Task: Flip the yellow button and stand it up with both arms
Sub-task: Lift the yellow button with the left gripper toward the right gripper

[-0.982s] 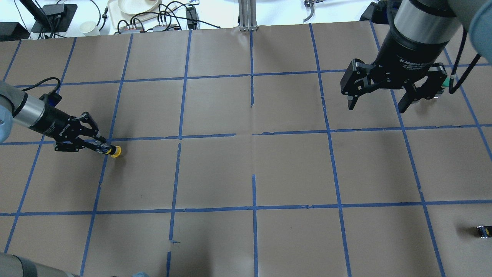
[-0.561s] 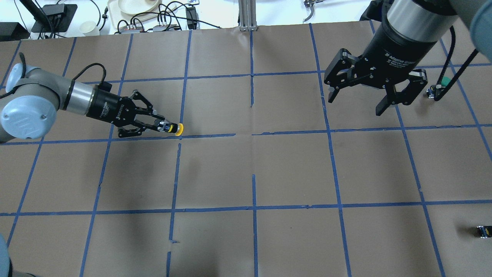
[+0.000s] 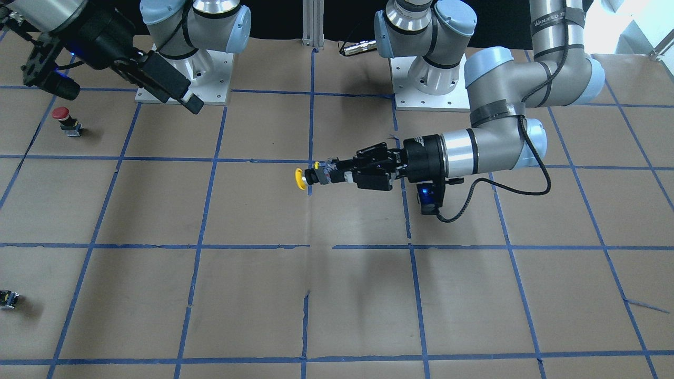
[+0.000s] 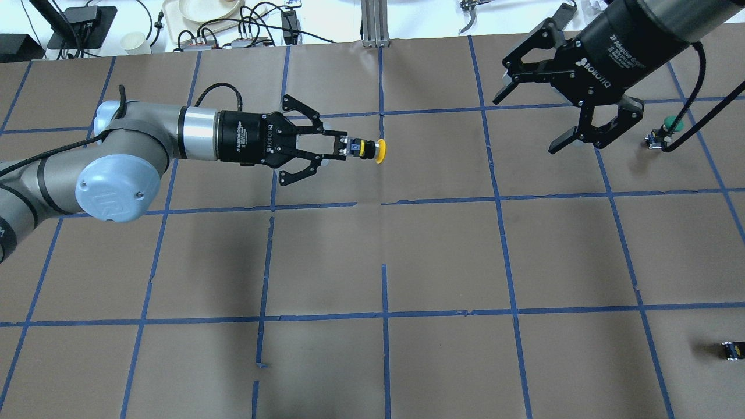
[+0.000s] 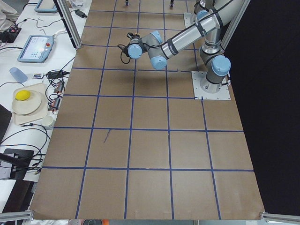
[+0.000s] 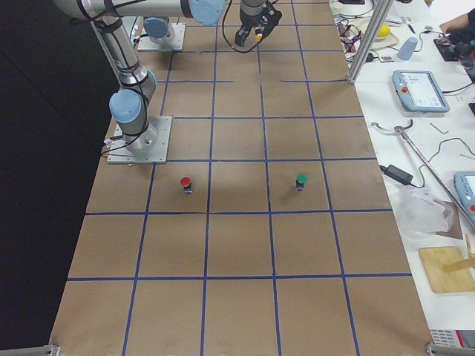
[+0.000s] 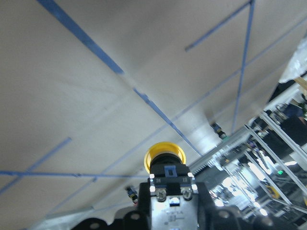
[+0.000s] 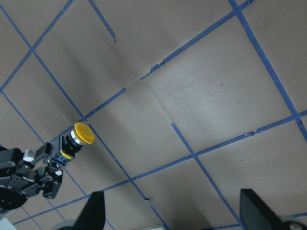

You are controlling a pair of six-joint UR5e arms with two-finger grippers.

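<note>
Body of yellow button [image 4: 370, 150] half-hidden in clamped left claw [image 4: 348, 149]; right claw [image 4: 528, 121] spread wide.

From the right end effector [image 4: 525, 124] to the yellow button [image 4: 372, 150] in the left end effector [image 4: 349, 148] the way is open — green button [image 4: 669, 125] and red button [image 3: 62, 117] stand well aside.

Brown paper table cover [image 4: 442, 256], gridded with blue tape lines [image 4: 385, 314]. Red-capped push button on a black body [image 3: 62, 113], standing. Green-capped push button [image 4: 671, 124], standing, two grid squares over from the red one. Off the paper: white paper cup [image 4: 133, 41], cream plate on a tray [image 4: 205, 8], tangled black cables [image 4: 256, 26], aluminium post [image 4: 375, 23].
</note>
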